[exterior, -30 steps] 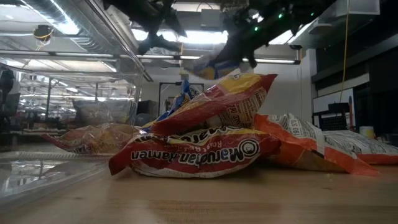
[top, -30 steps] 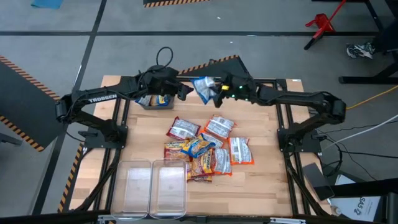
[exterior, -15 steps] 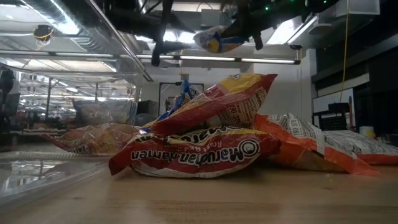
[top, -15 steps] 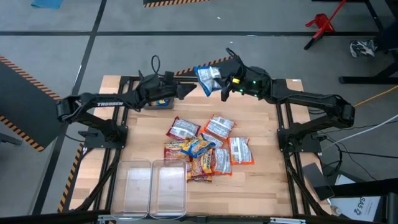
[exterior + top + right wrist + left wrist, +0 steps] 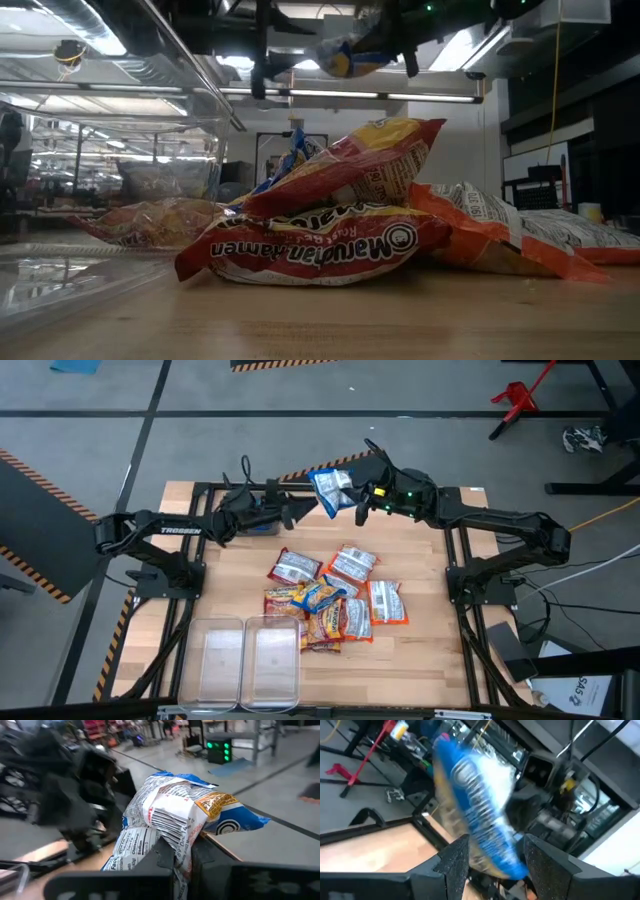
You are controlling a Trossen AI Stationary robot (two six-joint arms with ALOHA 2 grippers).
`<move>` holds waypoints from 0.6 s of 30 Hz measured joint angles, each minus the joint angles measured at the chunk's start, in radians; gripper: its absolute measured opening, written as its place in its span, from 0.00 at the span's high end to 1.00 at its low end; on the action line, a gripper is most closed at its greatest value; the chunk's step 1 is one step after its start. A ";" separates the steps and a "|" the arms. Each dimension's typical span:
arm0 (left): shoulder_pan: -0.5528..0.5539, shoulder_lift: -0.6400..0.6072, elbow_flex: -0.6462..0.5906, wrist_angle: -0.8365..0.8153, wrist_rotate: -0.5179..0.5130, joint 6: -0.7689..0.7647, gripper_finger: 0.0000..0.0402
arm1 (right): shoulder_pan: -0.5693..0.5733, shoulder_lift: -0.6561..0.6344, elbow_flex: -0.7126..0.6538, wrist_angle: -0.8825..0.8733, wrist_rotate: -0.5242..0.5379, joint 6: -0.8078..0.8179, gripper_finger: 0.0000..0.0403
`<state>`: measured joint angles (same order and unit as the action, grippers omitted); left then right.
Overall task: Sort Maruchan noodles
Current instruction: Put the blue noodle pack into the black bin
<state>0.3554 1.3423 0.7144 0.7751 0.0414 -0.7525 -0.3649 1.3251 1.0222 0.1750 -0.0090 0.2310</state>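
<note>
Jaws of right gripper clamped on blue ramen packet, raised upper centre of high frame. Left gripper apart, facing packet; we judge handover pending. Remaining packets heaped mid-table; clear bins lower left.

I can read "TROSSEN" in white letters along the left arm from above. At counter level, the nearest red noodle packet lies upside down to me, and its label reads "Maruchan Ramen" with a smaller line I can't make out. The blue packet held up over the far edge of the counter shows a barcode and fine print too small for me to read. Other packets in the pile carry print I cannot decipher.
</note>
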 joint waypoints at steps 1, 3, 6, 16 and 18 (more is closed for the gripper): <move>-0.006 0.005 -0.001 0.000 -0.003 0.000 0.55 | 0.006 0.000 0.000 0.009 -0.003 0.000 0.99; -0.018 0.016 -0.001 0.024 -0.008 0.006 0.55 | 0.014 0.000 0.000 0.013 -0.004 -0.001 0.99; -0.032 0.026 -0.001 0.057 -0.028 0.039 0.55 | 0.014 0.000 0.000 0.011 -0.011 -0.003 0.99; -0.050 0.026 -0.001 0.074 -0.077 0.108 0.55 | 0.014 0.000 0.000 0.015 -0.010 -0.008 0.99; -0.049 0.026 -0.001 0.075 -0.077 0.109 0.55 | 0.014 0.000 0.000 0.015 -0.010 -0.015 0.99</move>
<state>0.3061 1.3685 0.7136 0.8501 -0.0357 -0.6431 -0.3512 1.3254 1.0222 0.1898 -0.0193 0.2164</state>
